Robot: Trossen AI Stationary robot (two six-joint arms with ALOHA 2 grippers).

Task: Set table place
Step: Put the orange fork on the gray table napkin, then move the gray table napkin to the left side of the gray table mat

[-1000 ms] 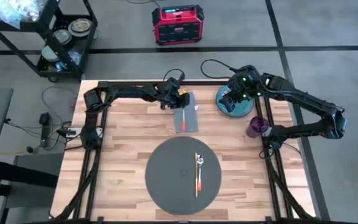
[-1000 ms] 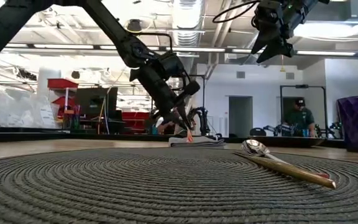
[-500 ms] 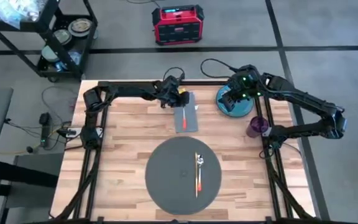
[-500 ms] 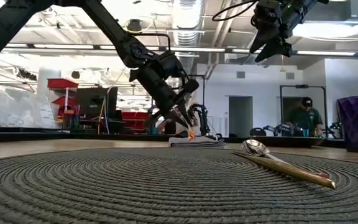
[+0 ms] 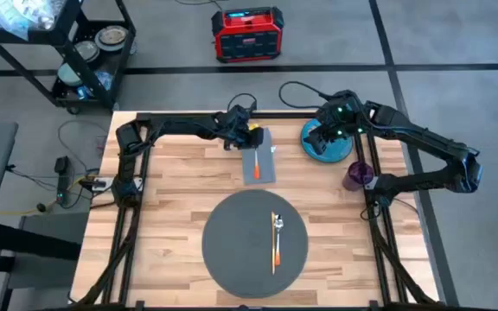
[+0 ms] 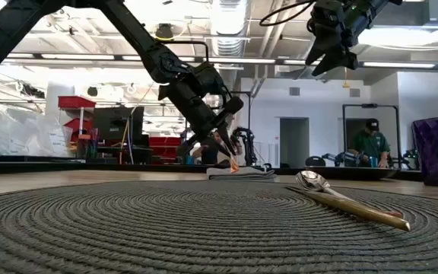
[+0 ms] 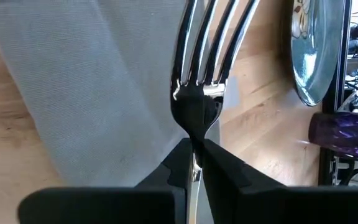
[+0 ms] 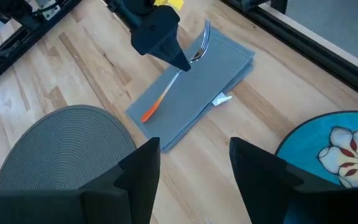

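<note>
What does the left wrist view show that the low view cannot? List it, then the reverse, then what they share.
Left wrist view only: the fork's tines, the teal plate's rim, and bare table wood.

Low view only: the spoon lying on the round placemat, the right claw raised high, and a person in the room behind.

Both: the left claw shut on the fork above the grey napkin, and the purple cup.

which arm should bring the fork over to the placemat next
Left. The left gripper is already shut on the fork over the grey napkin. The right gripper hangs open above the teal plate, holding nothing, no nearer to the placemat.
</note>
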